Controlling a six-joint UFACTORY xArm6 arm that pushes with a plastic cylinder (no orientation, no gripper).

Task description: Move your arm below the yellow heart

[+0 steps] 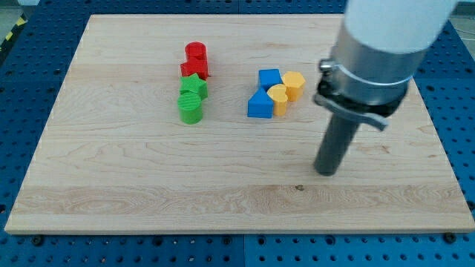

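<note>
The yellow heart [278,97] lies near the board's middle, touching a blue triangle [260,105] on its left and a yellow hexagon [294,85] at its upper right. A blue cube [269,78] sits just above them. My tip [325,171] rests on the board below and to the right of the yellow heart, well apart from every block. The dark rod rises from it to the arm's grey and white body [375,59] at the view's upper right.
A red cylinder [196,53] and a red star [194,69] sit left of centre, with a green star [193,87] and a green cylinder [191,108] just below them. The wooden board [148,185] lies on a blue perforated table.
</note>
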